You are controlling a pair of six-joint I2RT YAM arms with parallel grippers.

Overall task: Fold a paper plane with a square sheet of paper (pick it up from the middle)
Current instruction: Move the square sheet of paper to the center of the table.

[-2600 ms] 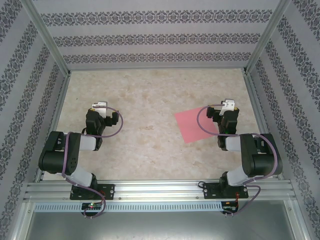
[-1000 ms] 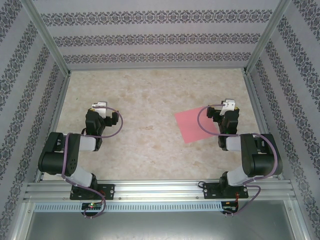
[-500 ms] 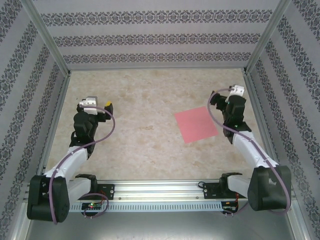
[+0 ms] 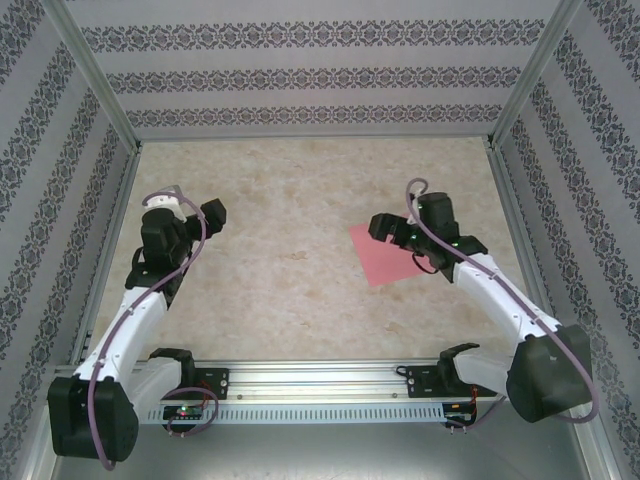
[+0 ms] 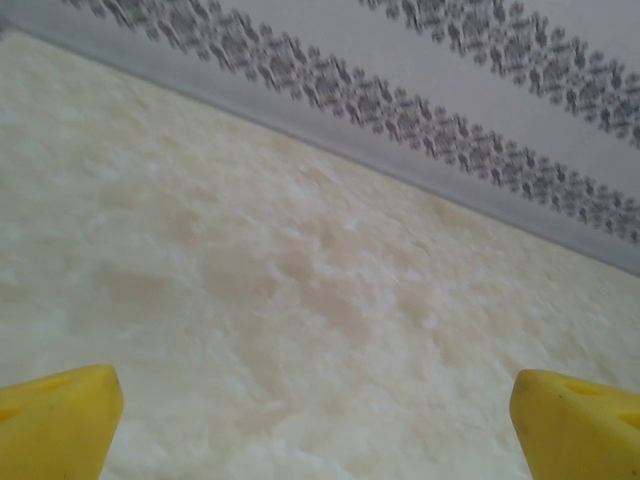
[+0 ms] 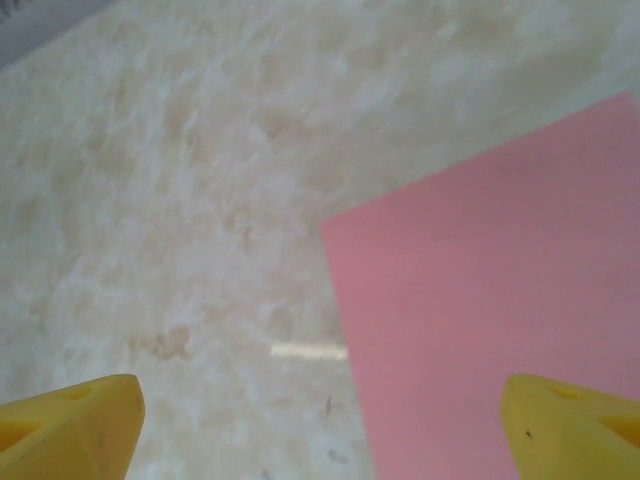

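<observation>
Flat on the marbled table (image 4: 300, 180), right of centre in the top view, lies the square sheet of paper (image 4: 388, 262), pink-red and unfolded, with one corner pointing toward frame left. The right gripper (image 4: 386, 228) hangs over the sheet's upper-left edge, its arm reaching in from the lower right; contact with the paper cannot be judged from above. In the right wrist view the sheet (image 6: 490, 320) takes up the lower right, with its corner near frame centre. The yellow fingertips (image 6: 70, 425) sit at the two bottom corners, spread wide with nothing pinched, the left tip over bare table and the right tip over paper. The left gripper (image 4: 210, 214) is at the left of the top view over bare table, well apart from the sheet. In the left wrist view its fingertips (image 5: 55, 420) are likewise spread wide and empty, with a patterned wall (image 5: 450, 110) across the top.
</observation>
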